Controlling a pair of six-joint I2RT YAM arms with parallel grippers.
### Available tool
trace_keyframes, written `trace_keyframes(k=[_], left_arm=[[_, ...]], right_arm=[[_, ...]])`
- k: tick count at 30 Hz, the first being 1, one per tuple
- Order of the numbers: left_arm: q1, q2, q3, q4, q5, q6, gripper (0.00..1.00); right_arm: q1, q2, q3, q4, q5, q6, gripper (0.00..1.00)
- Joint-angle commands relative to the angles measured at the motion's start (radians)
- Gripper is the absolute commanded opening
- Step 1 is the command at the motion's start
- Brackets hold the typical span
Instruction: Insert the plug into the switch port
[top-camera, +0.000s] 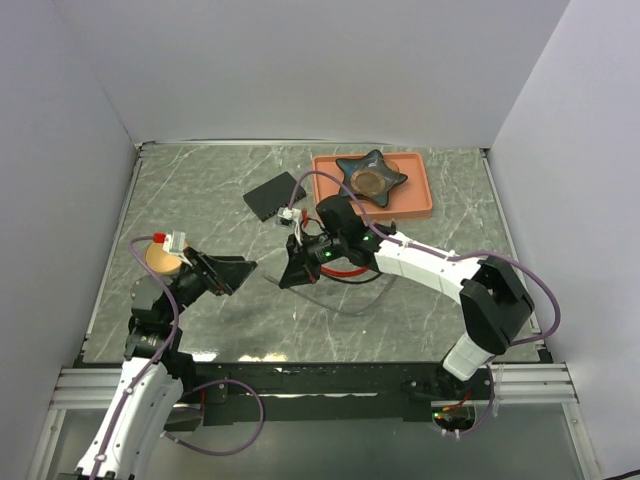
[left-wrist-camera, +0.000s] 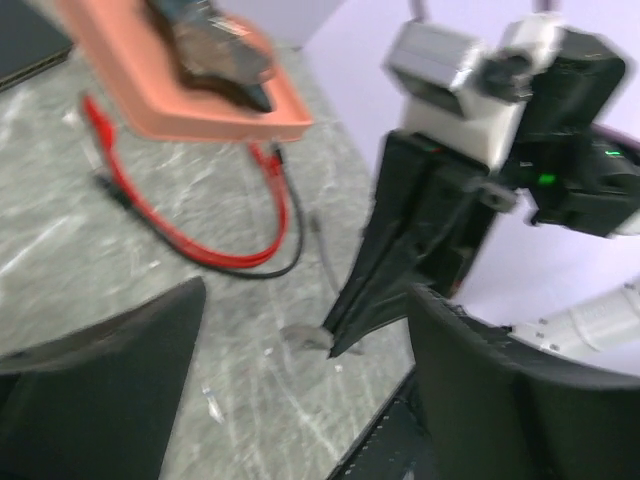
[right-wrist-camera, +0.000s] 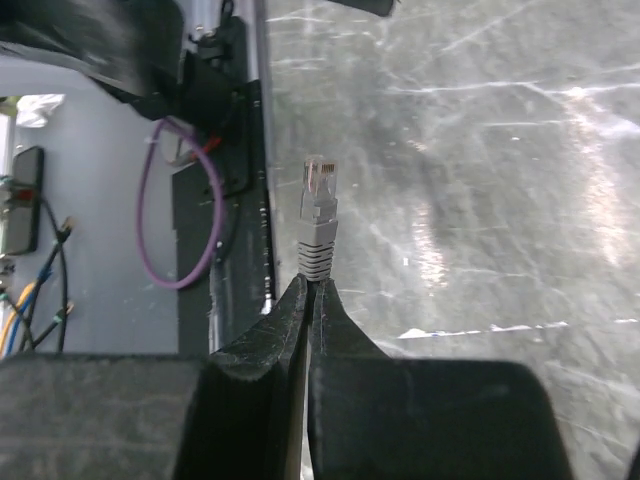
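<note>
The plug (right-wrist-camera: 318, 212), a clear connector with a grey ribbed boot, sticks out of my right gripper (right-wrist-camera: 312, 285), which is shut on the boot's rear end. In the top view my right gripper (top-camera: 287, 280) hovers low over the middle of the table and points toward my left gripper (top-camera: 240, 277), which is open and a short way from it. The left wrist view shows the blurred plug (left-wrist-camera: 304, 338) at the right gripper's tip, between and beyond my open left gripper (left-wrist-camera: 310, 400). The switch (top-camera: 272, 194), a flat black box, lies further back, apart from both grippers.
An orange tray (top-camera: 420, 190) at the back right holds a dark star-shaped dish (top-camera: 372, 178). A red and black cable (left-wrist-camera: 215, 250) loops on the marble table (top-camera: 420, 300) in front of the tray. A thin grey cable trails from the plug toward the right arm.
</note>
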Motion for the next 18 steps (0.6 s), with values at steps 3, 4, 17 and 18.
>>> trace_keyframes(k=[3, 4, 17, 18], left_arm=[[-0.017, -0.024, -0.023, 0.164, 0.082, -0.031, 0.68], [-0.026, -0.019, -0.028, 0.178, 0.085, -0.036, 0.67], [-0.249, 0.114, 0.005, 0.272, 0.004, 0.004, 0.59], [-0.260, 0.125, 0.008, 0.267, -0.002, 0.009, 0.55]], right_arm=[[-0.006, -0.086, -0.002, 0.063, -0.089, 0.033, 0.00], [-0.006, -0.087, -0.001, 0.063, -0.093, 0.038, 0.00], [-0.006, -0.109, -0.015, 0.100, -0.124, 0.089, 0.00], [-0.006, -0.117, -0.015, 0.101, -0.124, 0.089, 0.00]])
